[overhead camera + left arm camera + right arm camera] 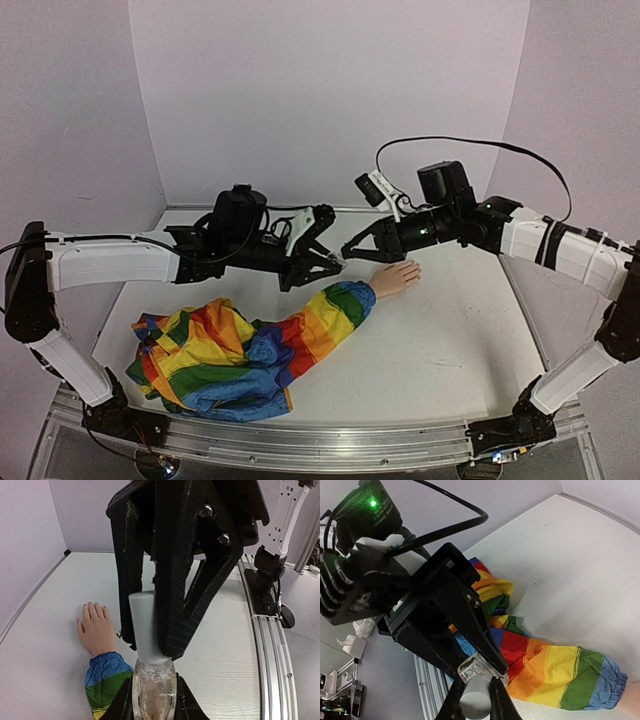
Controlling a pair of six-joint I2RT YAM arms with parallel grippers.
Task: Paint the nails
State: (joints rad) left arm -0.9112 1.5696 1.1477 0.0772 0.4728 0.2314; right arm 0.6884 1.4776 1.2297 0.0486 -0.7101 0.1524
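Note:
A pale peach mannequin hand [398,276] lies flat on the white table, ending a rainbow-striped sleeve [240,350]; its tiny nails can just be made out. The hand also shows in the left wrist view [96,629]. My left gripper [154,690] is shut on a small clear bottle [153,687] held in the air above the sleeve cuff. My right gripper [476,700] is shut on the bottle's pale grey cap [476,699]. The two grippers meet tip to tip [347,256] just left of the hand.
The bunched rainbow garment [545,670] covers the near left of the table [450,350]. Purple walls close the back and sides. A metal rail [272,650] runs along the table edge.

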